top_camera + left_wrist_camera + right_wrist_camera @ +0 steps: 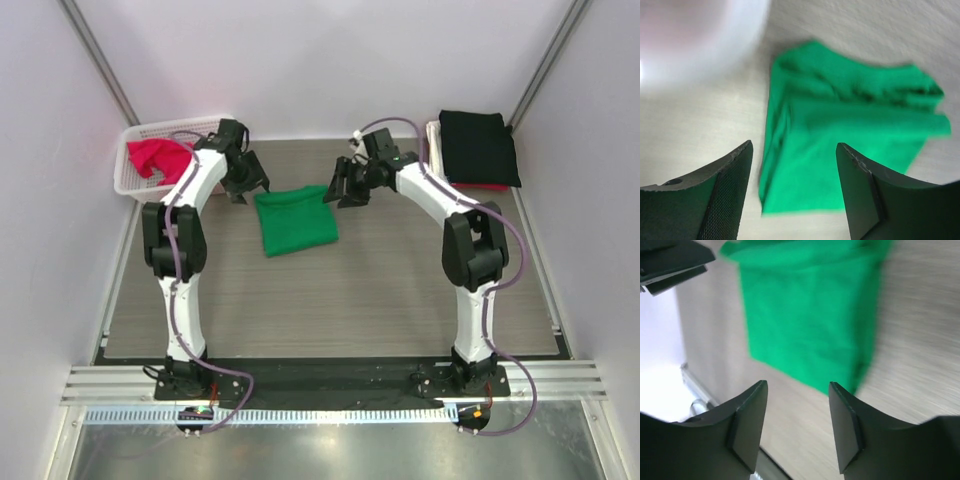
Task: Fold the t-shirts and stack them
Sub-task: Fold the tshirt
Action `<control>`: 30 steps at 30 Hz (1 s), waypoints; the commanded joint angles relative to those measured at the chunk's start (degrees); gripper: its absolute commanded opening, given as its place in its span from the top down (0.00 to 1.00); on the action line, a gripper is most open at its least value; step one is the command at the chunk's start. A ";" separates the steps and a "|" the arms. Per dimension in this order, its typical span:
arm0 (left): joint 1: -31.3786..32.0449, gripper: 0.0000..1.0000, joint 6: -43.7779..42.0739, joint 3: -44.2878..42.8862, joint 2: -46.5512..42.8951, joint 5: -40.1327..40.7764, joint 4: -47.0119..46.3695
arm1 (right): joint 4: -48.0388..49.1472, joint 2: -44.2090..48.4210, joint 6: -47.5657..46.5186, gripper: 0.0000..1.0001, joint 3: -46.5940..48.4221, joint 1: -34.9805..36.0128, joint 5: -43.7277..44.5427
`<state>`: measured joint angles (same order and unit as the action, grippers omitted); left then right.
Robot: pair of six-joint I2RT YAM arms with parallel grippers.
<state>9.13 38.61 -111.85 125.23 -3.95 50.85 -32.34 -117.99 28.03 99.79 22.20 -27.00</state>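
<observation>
- Left hand [243,186] hovers at the far left corner of the bright green t-shirt [295,222], jaws apart and nothing between them.
- From its own wrist camera, the left hand [794,146] looks down past two dark fingers [732,180] at the green t-shirt [850,125], which lies flat below, clear of both pads.
- Right hand [340,190] sits at the shirt's far right corner, also open and holding nothing.
- On the right wrist view, the right hand [797,385] shows a clear gap between its pads, with the green t-shirt [805,315] spread on the worktop beyond.
- The green t-shirt lies folded into a rough rectangle on the grey worktop [350,300], between the two hands, toward the far side.
- A red-pink t-shirt [155,158] is bunched inside the white basket [130,186] at the far left corner.
- Far right: a folded black t-shirt [478,145] tops a stack, with a sliver of white [433,135] at its left edge and red [485,186] along its near edge.
</observation>
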 commanded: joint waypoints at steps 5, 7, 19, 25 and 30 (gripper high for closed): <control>5.89 0.36 1.37 17.23 -19.56 -0.16 -3.19 | 11.49 -3.82 3.69 0.49 -4.68 2.94 -13.15; 7.13 0.37 2.60 22.70 -21.68 -3.51 -7.32 | 12.56 -5.31 3.61 0.51 -6.44 2.94 -13.34; 12.32 0.42 6.39 46.72 -15.63 -12.76 -29.76 | 19.14 -6.73 1.41 0.58 -25.59 2.59 -6.66; 12.49 0.45 4.81 54.10 -21.68 -12.75 -29.41 | 22.23 4.86 3.26 0.58 -42.02 3.03 -3.24; 16.18 0.46 5.42 61.84 -37.05 -13.11 -23.80 | 19.60 17.67 2.47 0.57 -52.74 3.64 -0.95</control>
<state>22.81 45.39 -52.64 95.61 -18.37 21.21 -3.99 -104.97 32.47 53.87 24.93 -35.90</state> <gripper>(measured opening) 0.536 0.420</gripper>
